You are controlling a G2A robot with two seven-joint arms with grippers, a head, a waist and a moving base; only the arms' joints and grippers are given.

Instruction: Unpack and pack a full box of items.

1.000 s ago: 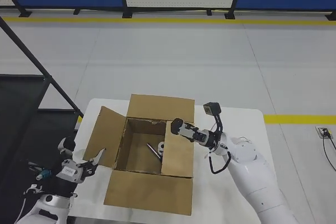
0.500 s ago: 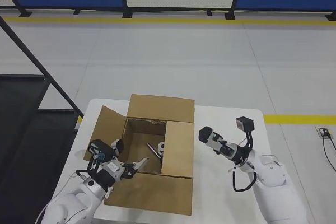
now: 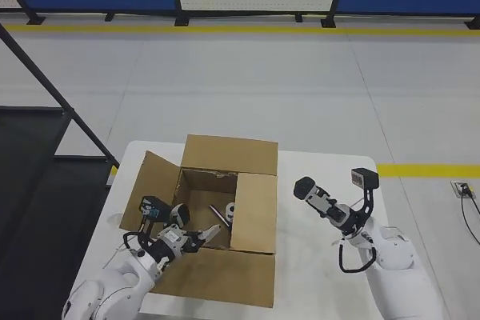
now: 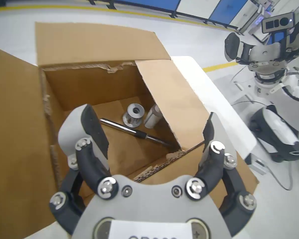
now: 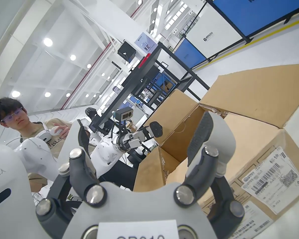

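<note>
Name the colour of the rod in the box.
The rod is silver with a black band, best in left wrist view.

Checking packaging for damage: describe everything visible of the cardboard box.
The cardboard box is brown corrugated board, standing open on the white table. Its far flap stands up, one side flap splays outward, the other leans in over the opening; fold edges look ragged. A label sits on an outer wall. A metal rod and two metal parts lie inside.
</note>
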